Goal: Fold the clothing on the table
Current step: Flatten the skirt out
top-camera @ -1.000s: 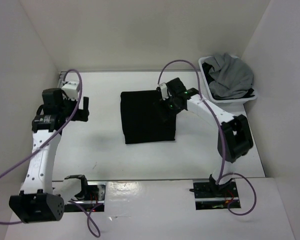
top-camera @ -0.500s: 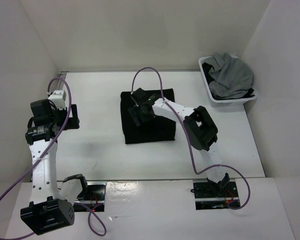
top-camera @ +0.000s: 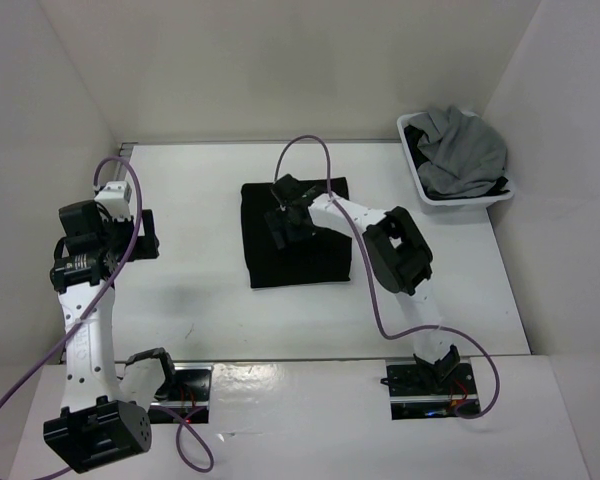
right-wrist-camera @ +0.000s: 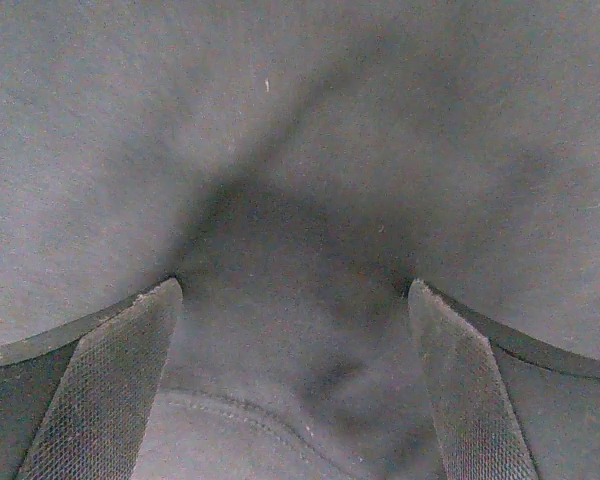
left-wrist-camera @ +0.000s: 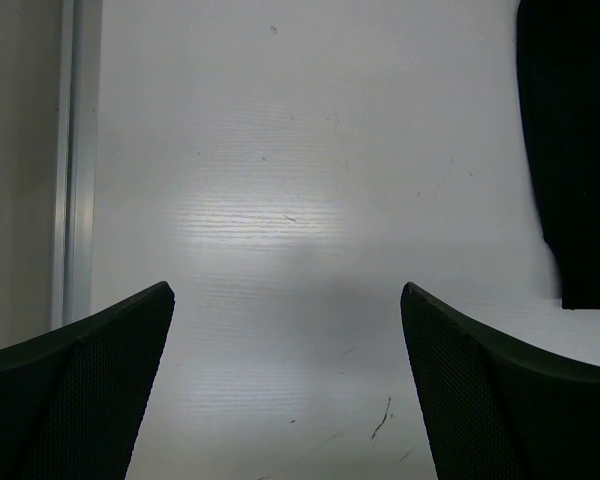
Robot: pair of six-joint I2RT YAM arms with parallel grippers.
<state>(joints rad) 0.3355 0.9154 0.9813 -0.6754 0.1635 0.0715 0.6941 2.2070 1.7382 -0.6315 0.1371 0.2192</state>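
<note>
Plain black soft fabric garment (top-camera: 300, 258) lies flat, roughly square, mid white flat desk (top-camera: 200, 300). Right tool (top-camera: 282, 224) sits over the garment's upper-left part, jaws wide, cloth creased between the pads (right-wrist-camera: 100, 380); contact unclear. Left tool (top-camera: 148, 236) is well left of the garment, wide, over bare desk. White plastic basket (top-camera: 432, 193) with grey cloth (top-camera: 468, 152) is to the garment's right.

Black clothing (top-camera: 298, 250) folded into flat near-square, lying mid white table (top-camera: 210, 290).
</note>
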